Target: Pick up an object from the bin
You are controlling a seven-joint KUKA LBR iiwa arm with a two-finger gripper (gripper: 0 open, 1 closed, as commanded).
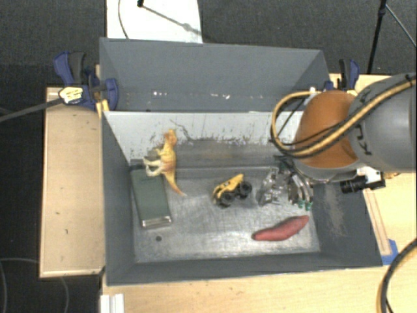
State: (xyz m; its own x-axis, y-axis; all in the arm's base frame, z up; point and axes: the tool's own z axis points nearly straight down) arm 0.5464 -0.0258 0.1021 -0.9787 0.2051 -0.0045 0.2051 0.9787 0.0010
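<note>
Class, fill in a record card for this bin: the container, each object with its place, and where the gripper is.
container: grey metal bin
left: grey block
back left: yellow dinosaur toy, beside the block
centre: yellow and black toy vehicle
front right: red elongated thing
gripper: low, just right of the toy vehicle

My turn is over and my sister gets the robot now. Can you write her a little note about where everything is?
Pincer: down over the right part of the bin. I can't see it holding anything.
Nearest things: the yellow-and-black toy car just to its left, in the middle, and the long red thing just in front of it.
Others: the yellow dinosaur at the back left, and the grey block lying flat beside it.
Done: nothing is lifted yet; all four things lie on the bin floor.
Left: grab one thing and lift it out.
</note>
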